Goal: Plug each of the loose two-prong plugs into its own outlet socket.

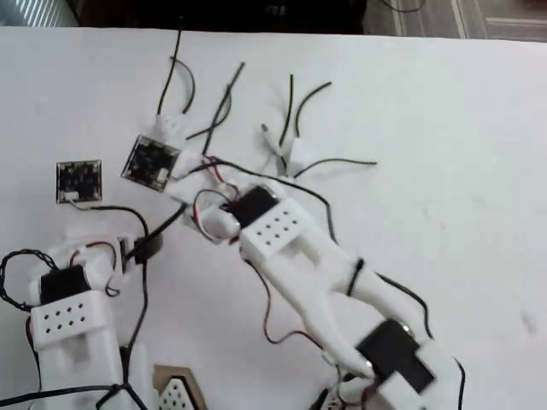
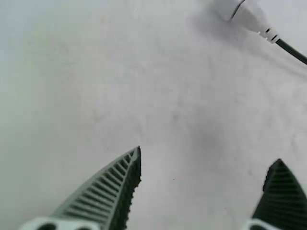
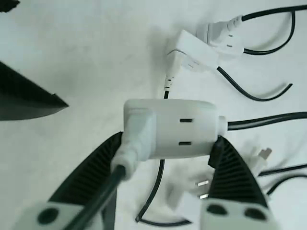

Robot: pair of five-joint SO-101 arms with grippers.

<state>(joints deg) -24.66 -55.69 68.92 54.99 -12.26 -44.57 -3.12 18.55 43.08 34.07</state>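
Note:
My right gripper (image 3: 169, 139) is shut on a white outlet block (image 3: 182, 128) with two free slots facing up. A white plug on a black cord (image 3: 136, 136) sits in one end of that block. Beneath it a loose two-prong plug (image 3: 192, 194) lies on the table. Farther off, a second white outlet block (image 3: 189, 51) has a plug (image 3: 223, 34) joined to it. The right arm (image 1: 282, 235) stretches to the table's middle. My left gripper (image 2: 206, 158) hangs open over bare table, with a white plug on a black cord (image 2: 249, 14) ahead of it.
Two black-and-white patterned squares (image 1: 79, 181) (image 1: 151, 161) lie at the left. More white plugs with black cords (image 1: 291, 154) (image 1: 171, 128) are scattered behind the arms. The left arm (image 1: 68, 320) stands at the lower left. The table's far right is bare.

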